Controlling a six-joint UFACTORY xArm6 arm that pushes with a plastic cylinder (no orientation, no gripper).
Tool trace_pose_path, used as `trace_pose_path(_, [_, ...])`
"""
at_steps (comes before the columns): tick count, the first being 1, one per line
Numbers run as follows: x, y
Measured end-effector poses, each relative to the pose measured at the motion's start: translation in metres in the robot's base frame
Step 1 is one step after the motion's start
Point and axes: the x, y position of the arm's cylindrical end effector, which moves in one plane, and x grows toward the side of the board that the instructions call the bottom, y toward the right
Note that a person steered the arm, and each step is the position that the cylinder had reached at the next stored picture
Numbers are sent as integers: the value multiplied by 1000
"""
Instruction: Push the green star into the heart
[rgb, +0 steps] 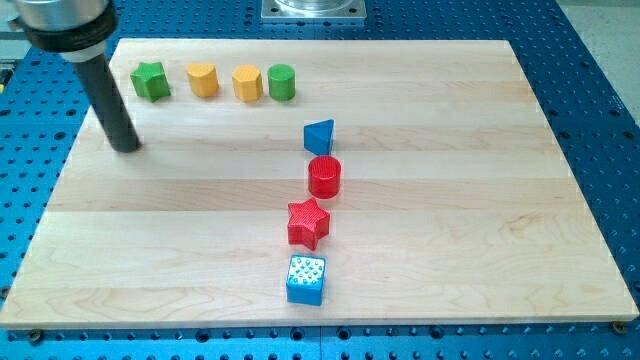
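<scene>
Eight small blocks are seen on a pale wooden board (480, 200), which is laid on a blue perforated table (600, 60); four of them are lined up in a row near the view's top left, and four are strung in a column near the middle. In the row, from the view's left, are found the green star (151, 81), a yellow heart (203, 78), a yellow block (247, 83) whose shape cannot be made out for certain, and a green cylinder (281, 82); the star and the heart are set near each other but apart, with bare wood between them. In the column, from top to bottom, are placed a blue triangular block (319, 136), a red cylinder (324, 176), a red star (308, 222) and a blue cube (306, 279). No jaws are carried by the arm, so no open or closed state can be told; only a dark rod is fitted; my tip (126, 148) is rested on the board below and slightly to the left of the green star, clear of it and touching no block.
</scene>
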Motion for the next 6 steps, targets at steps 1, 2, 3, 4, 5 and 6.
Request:
trace_pose_path(1, [7, -12])
trace_pose_path(2, [6, -20])
trace_pose_path(3, [-46, -31])
trace_pose_path(4, [-70, -61])
trace_pose_path(5, [-95, -57])
trace_pose_path(6, [-116, -12])
